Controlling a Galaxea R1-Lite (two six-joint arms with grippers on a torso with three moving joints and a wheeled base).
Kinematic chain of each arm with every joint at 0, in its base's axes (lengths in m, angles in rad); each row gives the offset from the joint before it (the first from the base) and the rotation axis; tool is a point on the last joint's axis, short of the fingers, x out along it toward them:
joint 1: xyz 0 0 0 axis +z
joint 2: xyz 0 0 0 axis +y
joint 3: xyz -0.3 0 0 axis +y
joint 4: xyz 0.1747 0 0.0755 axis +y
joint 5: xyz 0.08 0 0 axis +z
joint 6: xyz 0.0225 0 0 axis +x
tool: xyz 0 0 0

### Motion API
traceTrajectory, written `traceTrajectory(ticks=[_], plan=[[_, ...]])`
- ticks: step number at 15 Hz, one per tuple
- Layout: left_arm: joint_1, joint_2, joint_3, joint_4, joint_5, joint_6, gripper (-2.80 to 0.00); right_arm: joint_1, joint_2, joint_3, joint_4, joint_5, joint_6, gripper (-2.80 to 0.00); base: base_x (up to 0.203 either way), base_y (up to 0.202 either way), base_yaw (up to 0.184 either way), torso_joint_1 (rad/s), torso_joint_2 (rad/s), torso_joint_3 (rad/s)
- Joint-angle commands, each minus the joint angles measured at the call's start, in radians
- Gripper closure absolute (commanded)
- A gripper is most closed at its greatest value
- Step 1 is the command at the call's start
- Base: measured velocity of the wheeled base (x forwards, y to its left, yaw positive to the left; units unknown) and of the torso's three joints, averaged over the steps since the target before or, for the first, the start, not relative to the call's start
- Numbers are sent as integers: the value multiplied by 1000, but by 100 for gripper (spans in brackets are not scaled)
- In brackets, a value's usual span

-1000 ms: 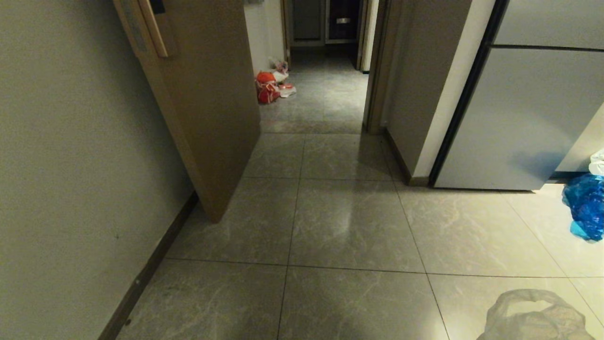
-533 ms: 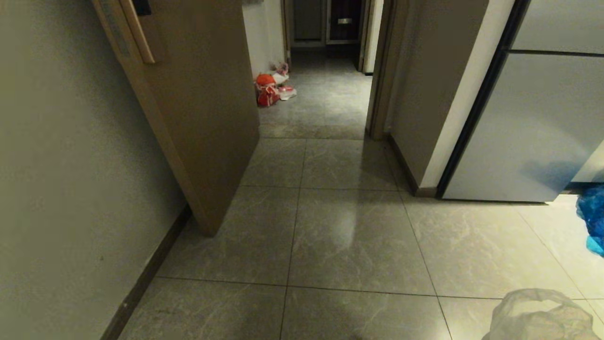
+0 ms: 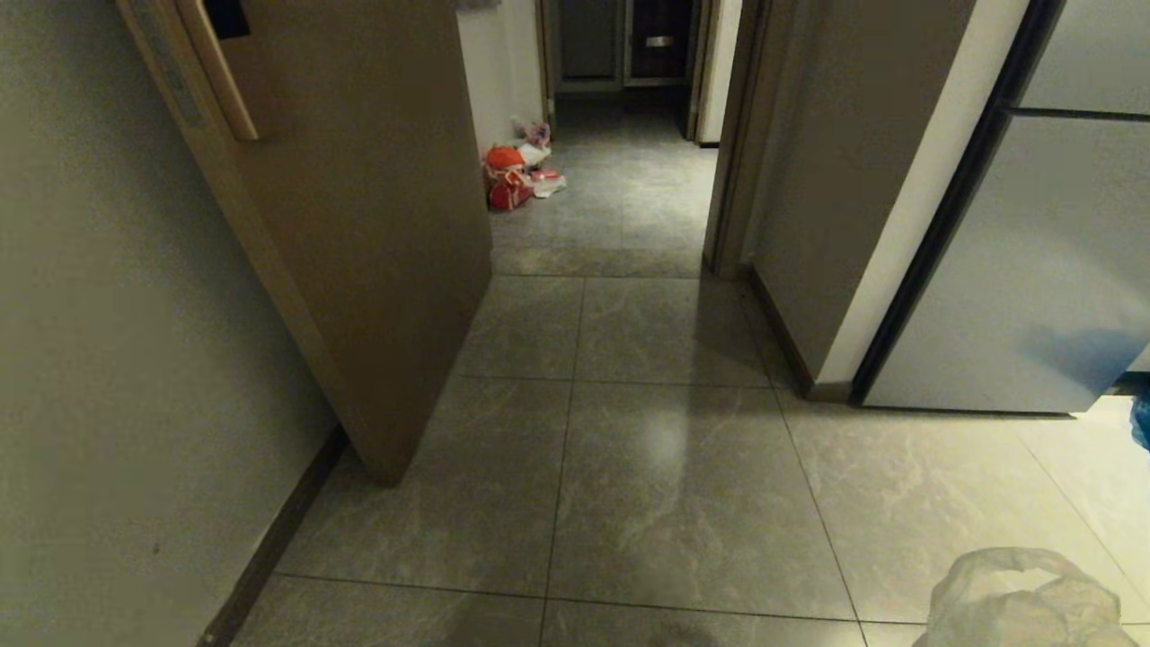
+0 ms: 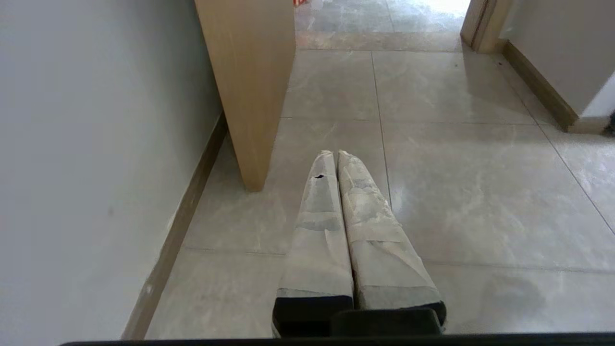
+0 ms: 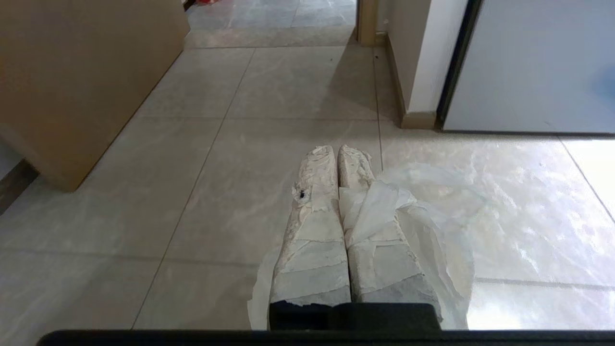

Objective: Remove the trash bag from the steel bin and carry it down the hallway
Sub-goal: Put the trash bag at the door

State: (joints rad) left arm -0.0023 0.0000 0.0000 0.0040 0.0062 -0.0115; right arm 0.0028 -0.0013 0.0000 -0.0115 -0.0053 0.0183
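The thin, crinkled whitish trash bag (image 3: 1024, 602) shows at the bottom right of the head view and hangs from my right gripper (image 5: 336, 150), whose taped fingers are shut on a fold of the trash bag (image 5: 384, 206). My left gripper (image 4: 335, 154) is shut with nothing in it, held low over the tiles. The hallway (image 3: 620, 189) of grey veined tiles runs ahead through a doorway. The steel bin is out of view.
An open wooden door (image 3: 359, 234) juts in from the left wall. A wall corner (image 3: 835, 225) and a pale cabinet (image 3: 1051, 270) stand on the right. An orange-red bag (image 3: 508, 175) lies far down by the left wall. A blue bag (image 3: 1143, 422) sits at the right edge.
The whole view has shifted as I drive almost straight forward: the door and doorway are nearer, and the blue bag has slid almost out at the right. Both grippers keep their pose.
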Motion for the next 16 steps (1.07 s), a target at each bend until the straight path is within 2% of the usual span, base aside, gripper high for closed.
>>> traceTrajectory(ticks=[1, 16], plan=[[1, 0, 2, 1, 1, -1, 0, 0, 0, 3, -1, 1, 0, 0, 189, 0, 0, 1, 2, 5], [-1, -2, 2, 1, 1, -1, 0, 0, 0, 3, -1, -1, 0, 0, 193, 0, 1, 4, 3, 2]])
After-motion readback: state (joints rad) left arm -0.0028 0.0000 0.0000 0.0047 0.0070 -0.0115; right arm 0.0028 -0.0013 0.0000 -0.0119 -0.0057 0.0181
